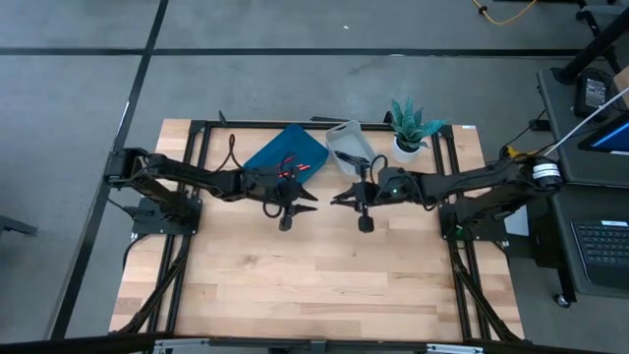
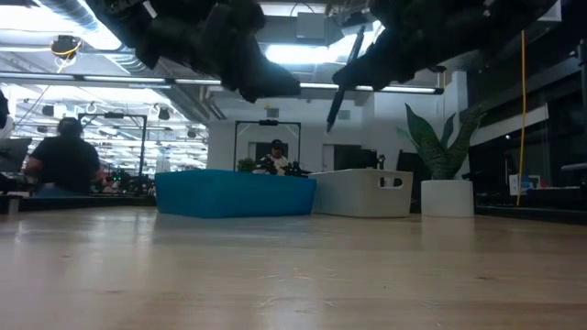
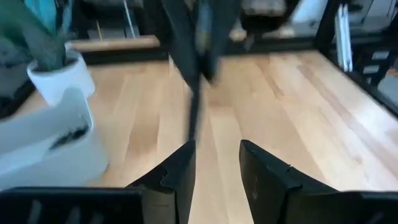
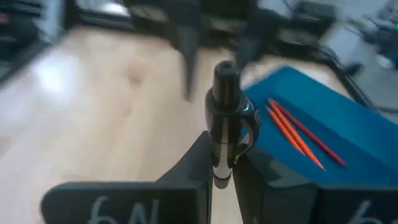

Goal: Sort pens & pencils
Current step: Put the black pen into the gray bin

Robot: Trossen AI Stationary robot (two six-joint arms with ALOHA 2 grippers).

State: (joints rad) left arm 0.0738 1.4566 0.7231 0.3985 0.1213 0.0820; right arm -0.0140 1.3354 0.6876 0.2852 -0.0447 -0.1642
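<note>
My right gripper is shut on a black pen above the table's middle, near the white bin. In the low view the pen hangs slanted in the air. My left gripper is open and empty. It faces the right gripper from the left, a short way off, in front of the blue tray. Red and orange pencils lie flat in that tray. Other black pens lie in the white bin. My right gripper pinches the black pen between its two fingers, by the barrel toward its upper end. The fingers come level from the table's right and lie across the pen. It is lifted clear and slants steeply, its lower tip pointing down at the table.
A potted plant stands at the far right, beside the white bin. The blue tray sits left of the bin along the far edge. Bare wood spreads across the table's near half. People show in the room behind.
</note>
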